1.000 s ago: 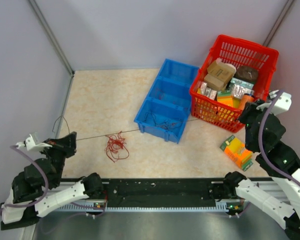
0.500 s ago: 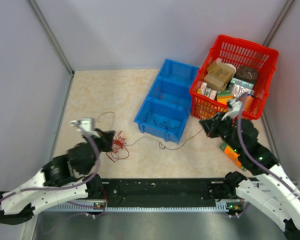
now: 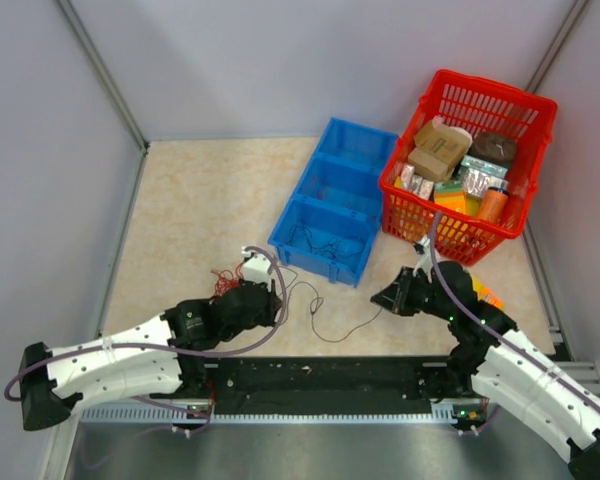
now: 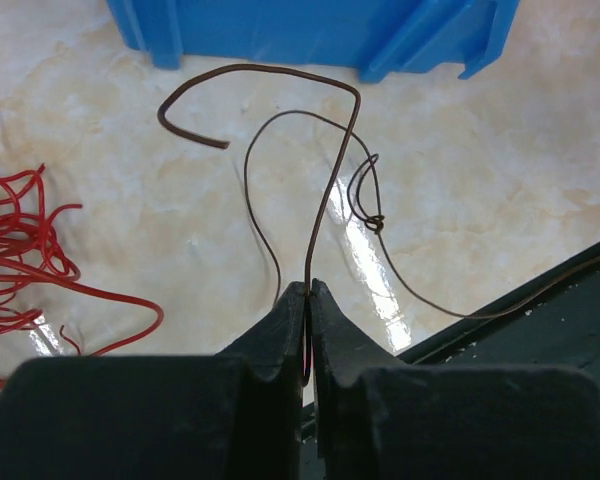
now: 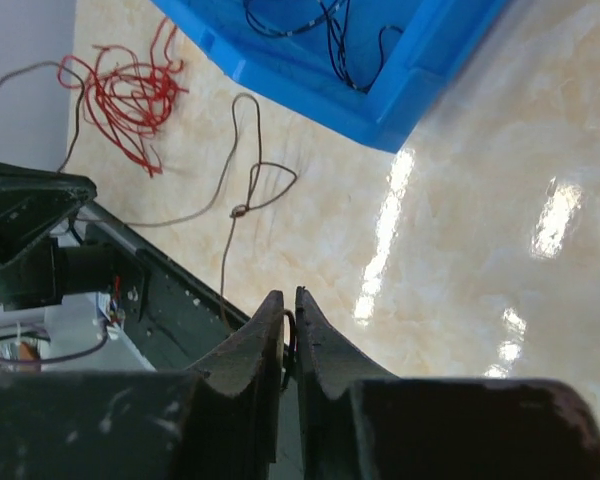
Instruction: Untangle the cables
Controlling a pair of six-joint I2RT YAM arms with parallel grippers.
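Pinching the dark brown cable from both sides: left gripper is clamping its fingers fully together on the wire. From the tips the wire is running toward 12 o'clock, then hooking over to 10 o'clock just short of the blue bin. A second thinner strand is looping off at 1 o'clock and carrying a small knot

Right gripper is also squeezing down, only a sliver showing between the fingers, with the same cable feeding into the tips from 11 o'clock.

In the top view the slack is lying on the table in a loose curve between the two grippers, at 6 o'clock of the bin.

The red cable is sitting in a bunched pile at 9 o'clock of the left gripper, apart from the dark one, with nothing gripping it. More thin dark cables are lying inside the bin's nearest compartment.

The red basket is sitting at 3 o'clock of the bin, touching it
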